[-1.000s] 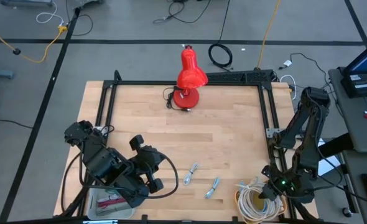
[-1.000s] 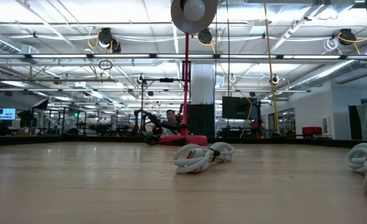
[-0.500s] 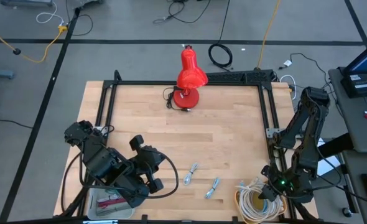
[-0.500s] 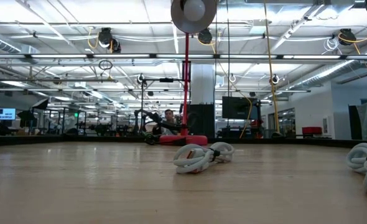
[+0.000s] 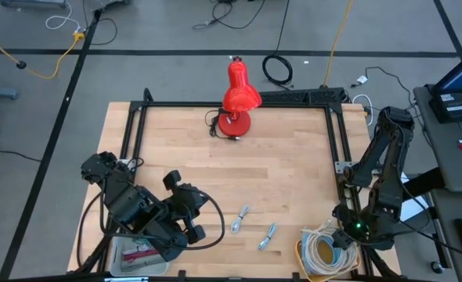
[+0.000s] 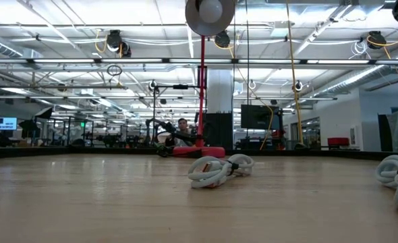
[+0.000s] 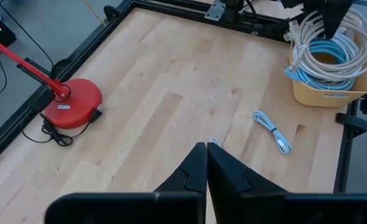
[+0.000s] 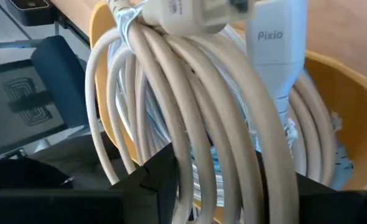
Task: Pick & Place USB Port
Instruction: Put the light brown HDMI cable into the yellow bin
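Observation:
Two small tied USB cable bundles lie flat on the wooden table, one [image 5: 241, 219] beside the other [image 5: 268, 235]; the low view shows a bundle [image 6: 216, 169]. A yellow bowl [image 5: 303, 249] at the near right corner holds a big coil of beige cables [image 8: 196, 93] with a white plug [image 8: 277, 43]. My right gripper [image 8: 214, 180] is over the bowl, open, one finger on each side of the coil. My left gripper [image 7: 205, 163] is shut and empty, raised over the near left part of the table [image 5: 190, 223]. My right gripper comes at the beige coil slanting down from above, with its fingers [image 8: 155, 177] on either side of the coil's strands. I cannot tell whether they touch the strands. The coil lies over and inside the bowl's rim [image 8: 357, 81].
A red desk lamp [image 5: 237, 98] stands at the far middle, its base [image 7: 71, 102] on the wood. A grey tray [image 5: 133, 254] sits at the near left corner under the left arm. A black frame [image 5: 337, 141] borders the table. Bare wood lies between the lamp and the bundles.
My right gripper has drawn back slightly toward the table's right edge. The beige coil now sits lower in the yellow bowl, and more of the bowl's rim shows.

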Controlling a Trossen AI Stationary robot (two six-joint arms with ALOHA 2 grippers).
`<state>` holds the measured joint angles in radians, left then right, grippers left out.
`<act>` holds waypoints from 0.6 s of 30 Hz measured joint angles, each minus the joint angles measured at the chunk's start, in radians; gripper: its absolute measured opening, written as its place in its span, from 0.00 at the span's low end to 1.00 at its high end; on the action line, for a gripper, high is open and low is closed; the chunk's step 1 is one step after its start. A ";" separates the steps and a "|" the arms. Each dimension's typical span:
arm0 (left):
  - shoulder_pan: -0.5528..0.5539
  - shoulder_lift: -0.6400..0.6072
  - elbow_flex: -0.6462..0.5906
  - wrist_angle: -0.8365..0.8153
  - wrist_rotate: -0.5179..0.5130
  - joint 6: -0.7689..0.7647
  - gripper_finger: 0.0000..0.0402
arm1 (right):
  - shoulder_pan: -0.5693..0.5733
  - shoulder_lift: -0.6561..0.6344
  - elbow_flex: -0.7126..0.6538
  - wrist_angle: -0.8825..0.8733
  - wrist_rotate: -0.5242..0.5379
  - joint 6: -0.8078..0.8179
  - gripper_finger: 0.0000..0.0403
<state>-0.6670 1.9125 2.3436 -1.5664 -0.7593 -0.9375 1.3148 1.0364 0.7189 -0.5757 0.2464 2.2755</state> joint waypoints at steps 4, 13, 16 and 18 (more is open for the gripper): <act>0.000 0.000 0.000 0.000 0.000 -0.007 0.01 | -0.007 -0.025 0.000 -0.015 0.002 -0.013 0.33; 0.011 0.000 0.000 0.000 0.000 -0.042 0.05 | -0.019 -0.063 0.000 0.003 0.014 -0.068 0.33; 0.012 0.000 0.000 0.001 -0.003 -0.071 0.04 | -0.019 -0.063 0.000 0.053 0.011 -0.102 0.33; 0.012 0.000 -0.001 0.016 -0.017 -0.087 0.03 | -0.019 -0.063 0.000 0.098 0.014 -0.149 0.33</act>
<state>-0.6548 1.9125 2.3428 -1.5499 -0.7760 -1.0243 1.2957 0.9737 0.7189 -0.4774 0.2599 2.1260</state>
